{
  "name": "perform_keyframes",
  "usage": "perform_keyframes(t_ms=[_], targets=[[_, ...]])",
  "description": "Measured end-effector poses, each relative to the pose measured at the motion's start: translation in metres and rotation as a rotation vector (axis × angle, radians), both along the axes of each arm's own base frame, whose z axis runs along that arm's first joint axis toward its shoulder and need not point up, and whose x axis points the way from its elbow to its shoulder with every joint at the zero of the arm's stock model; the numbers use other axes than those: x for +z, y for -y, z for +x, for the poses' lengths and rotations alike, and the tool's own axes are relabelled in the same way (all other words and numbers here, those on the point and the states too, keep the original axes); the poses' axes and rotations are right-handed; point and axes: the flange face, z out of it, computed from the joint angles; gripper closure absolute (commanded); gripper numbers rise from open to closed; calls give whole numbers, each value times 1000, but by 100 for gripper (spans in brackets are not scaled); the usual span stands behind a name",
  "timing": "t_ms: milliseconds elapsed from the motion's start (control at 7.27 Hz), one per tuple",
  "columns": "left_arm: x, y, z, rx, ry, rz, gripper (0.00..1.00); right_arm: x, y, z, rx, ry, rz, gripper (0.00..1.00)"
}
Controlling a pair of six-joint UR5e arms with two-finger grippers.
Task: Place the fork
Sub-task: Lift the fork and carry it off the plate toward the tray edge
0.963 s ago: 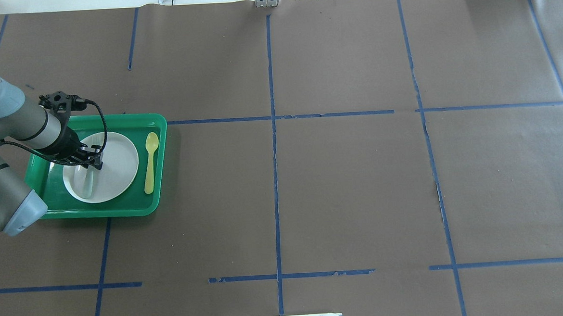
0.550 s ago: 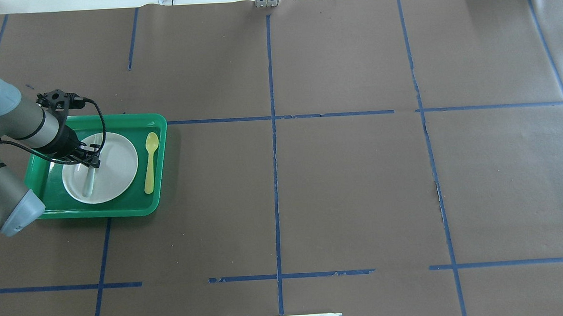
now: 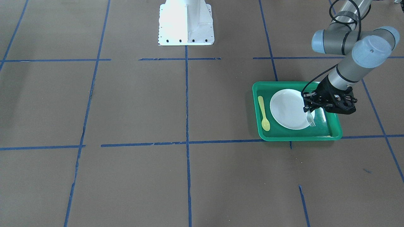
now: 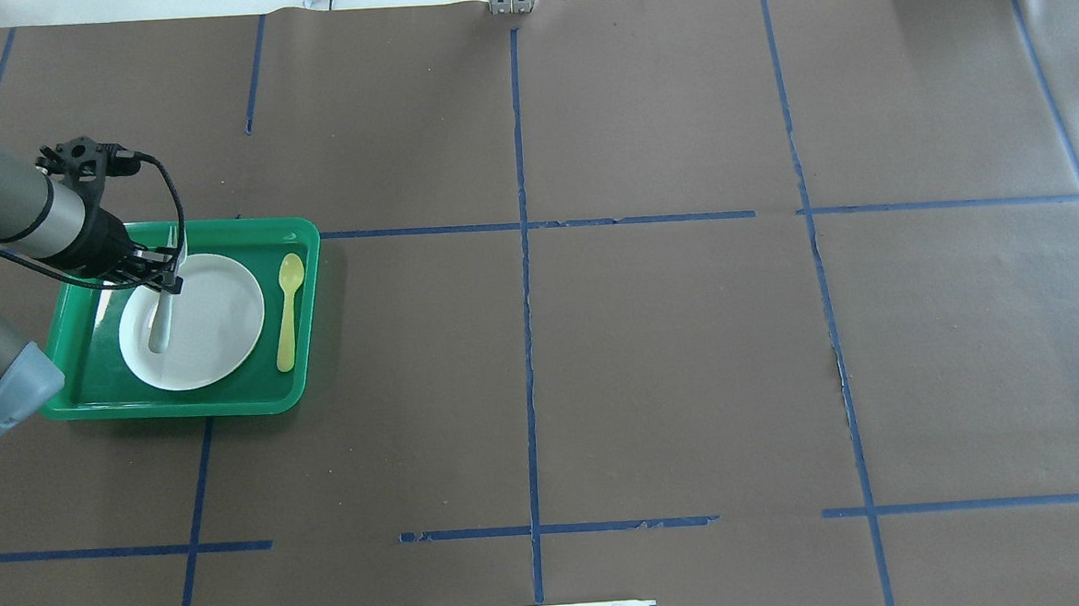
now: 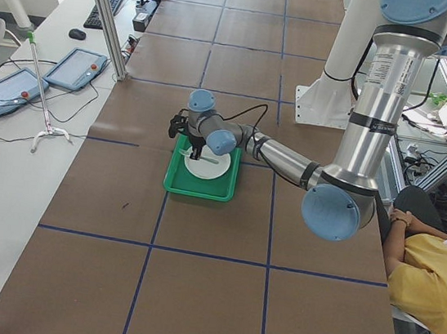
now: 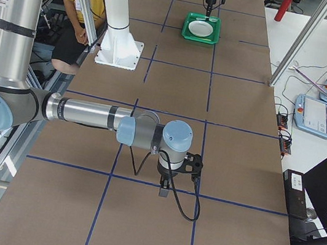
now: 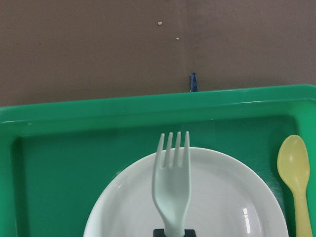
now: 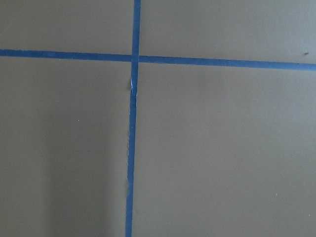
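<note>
My left gripper (image 4: 161,278) is shut on the pale translucent fork (image 4: 161,323), gripping it near the middle. It holds the fork over the left part of the white plate (image 4: 217,320), which lies in the green tray (image 4: 304,306). In the left wrist view the fork (image 7: 172,192) points its tines at the tray's far wall (image 7: 74,158), over the plate's rim (image 7: 222,197). In the front-facing view the left gripper (image 3: 311,106) holds the fork (image 3: 311,119) over the plate (image 3: 285,108). My right gripper (image 6: 165,188) hangs over bare table far from the tray; I cannot tell whether it is open or shut.
A yellow plastic spoon (image 4: 288,307) lies in the tray to the right of the plate; it also shows in the left wrist view (image 7: 296,173). Brown paper with blue tape lines (image 4: 528,341) covers the table. The robot's white base (image 3: 186,22) stands mid-table.
My left gripper has risen with the fork in it. The fork's tines now reach past the plate's far rim.
</note>
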Motion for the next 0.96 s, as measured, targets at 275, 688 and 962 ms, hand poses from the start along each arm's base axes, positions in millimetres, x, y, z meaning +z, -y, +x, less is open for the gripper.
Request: perform_keyframes(t_ms=[275,688,962], targets=[[26,0,-15,-19,25,-38,100,0,0,0,0,0,0,0],[62,4,-13,-21,64,-94,100,0,0,0,0,0,0,0],[72,6,-10,-19,75,-108,93,0,0,0,0,0,0,0]])
